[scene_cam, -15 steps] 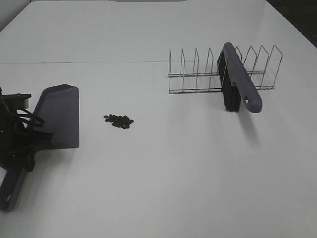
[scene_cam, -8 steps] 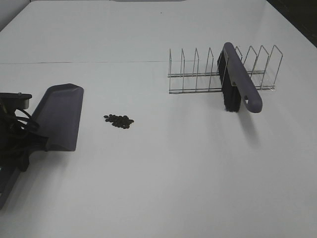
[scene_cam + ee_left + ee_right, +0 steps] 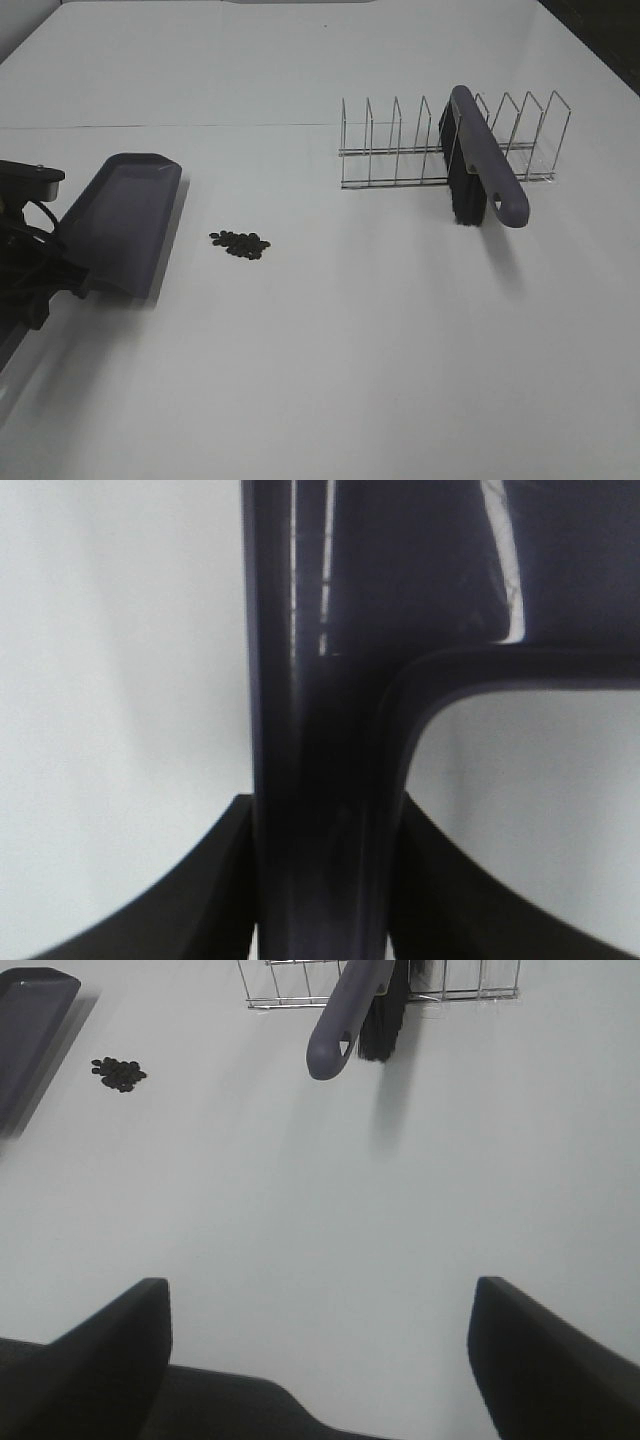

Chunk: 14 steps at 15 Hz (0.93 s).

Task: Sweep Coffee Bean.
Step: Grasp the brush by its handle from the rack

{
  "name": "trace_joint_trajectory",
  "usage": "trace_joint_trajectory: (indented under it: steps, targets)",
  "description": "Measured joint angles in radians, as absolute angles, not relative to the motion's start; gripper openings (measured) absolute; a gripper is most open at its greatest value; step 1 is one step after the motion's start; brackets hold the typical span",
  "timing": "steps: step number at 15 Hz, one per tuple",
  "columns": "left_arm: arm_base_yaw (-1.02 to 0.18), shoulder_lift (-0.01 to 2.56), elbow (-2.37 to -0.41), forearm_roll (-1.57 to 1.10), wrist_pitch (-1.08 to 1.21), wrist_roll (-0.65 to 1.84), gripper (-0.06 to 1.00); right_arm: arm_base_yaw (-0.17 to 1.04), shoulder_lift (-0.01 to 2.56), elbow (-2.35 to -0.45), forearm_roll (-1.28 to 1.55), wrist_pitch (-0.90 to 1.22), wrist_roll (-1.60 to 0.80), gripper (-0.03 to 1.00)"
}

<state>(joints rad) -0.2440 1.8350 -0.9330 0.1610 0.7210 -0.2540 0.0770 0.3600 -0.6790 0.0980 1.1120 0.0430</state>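
Observation:
The coffee beans (image 3: pixel 240 243) lie in a small dark cluster on the white table, and also show in the right wrist view (image 3: pixel 118 1072). My left gripper (image 3: pixel 58 280) is shut on the handle of the purple dustpan (image 3: pixel 125 220), which is raised and tilted, its mouth just left of the beans. In the left wrist view the fingers (image 3: pixel 210 880) clamp the dustpan handle (image 3: pixel 320 780). The purple brush with black bristles (image 3: pixel 480 160) leans in the wire rack. My right gripper (image 3: pixel 320 1360) is open and empty, well short of the brush (image 3: pixel 350 1020).
The wire rack (image 3: pixel 390 150) stands at the back right with the brush in one of its slots; it also shows in the right wrist view (image 3: pixel 290 1000). A seam (image 3: pixel 200 125) runs across the white table behind the dustpan.
My left gripper has lifted the dustpan, tilted it and carried it slightly toward the beans. The beans and brush have not moved.

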Motion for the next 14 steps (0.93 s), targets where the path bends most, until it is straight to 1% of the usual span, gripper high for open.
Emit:
trace_joint_trajectory:
  steps: [3,5,6,8,10,14]
  targets:
    - [-0.245,1.835,-0.933,0.168,0.721,-0.254,0.33,0.077,0.5,-0.766,0.097,1.112,0.044,0.77]
    - [-0.245,1.835,-0.933,0.172,0.721,-0.254,0.33,0.077,0.632,-0.829,0.097,1.112,0.044,0.77]
    - [-0.245,1.835,-0.933,0.199,0.722,-0.254,0.33,0.077,0.75,-0.883,0.097,1.112,0.065,0.77]
    - [-0.245,1.835,-0.933,0.222,0.725,-0.254,0.33,0.077,0.873,-0.948,0.097,1.112,0.081,0.77]
    - [-0.245,1.835,-0.933,0.224,0.725,-0.254,0.33,0.077,0.952,-0.994,0.096,1.114,0.086,0.77]
    - [-0.245,1.835,-0.933,0.227,0.723,-0.254,0.33,0.077,1.176,-1.154,0.097,1.171,0.086,0.77]
